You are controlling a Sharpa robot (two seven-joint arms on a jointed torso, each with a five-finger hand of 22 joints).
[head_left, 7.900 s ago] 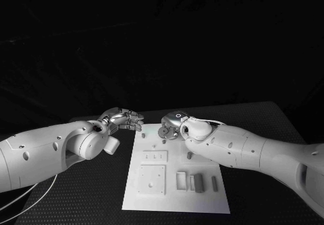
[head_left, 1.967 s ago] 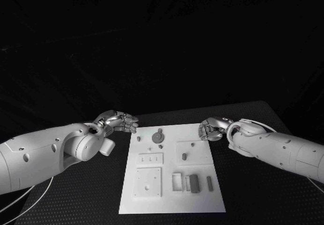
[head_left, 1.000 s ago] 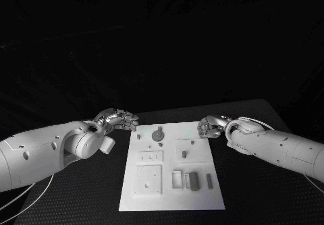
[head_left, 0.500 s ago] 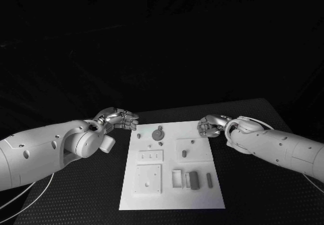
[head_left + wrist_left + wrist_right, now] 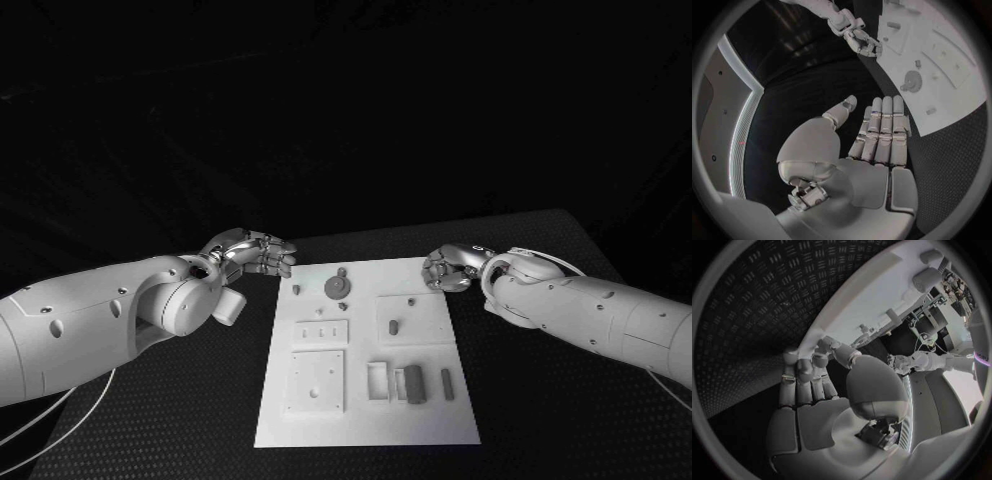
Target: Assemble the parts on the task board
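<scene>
The white task board (image 5: 368, 420) lies in the middle of the table. A round grey part (image 5: 336, 286) sits near its far end, with a small peg (image 5: 296, 291) to its left. Two grey bars (image 5: 414, 384) lie near the board's front right. My left hand (image 5: 253, 252) hovers off the board's far left corner, fingers fairly straight, holding nothing (image 5: 876, 140). My right hand (image 5: 450, 268) hangs at the far right corner, fingers loosely bent, nothing in it (image 5: 807, 385). The left wrist view shows the round part (image 5: 912, 80) on the board (image 5: 954, 85).
White raised plates with small holes and slots (image 5: 323, 336) cover the board's left half. A square plate (image 5: 407, 322) with a small grey piece sits on the right. Black textured table (image 5: 159, 420) surrounds the board on both sides.
My right hand has drawn back from over the round part to the board's far right corner. In the last second both hands have hardly moved.
</scene>
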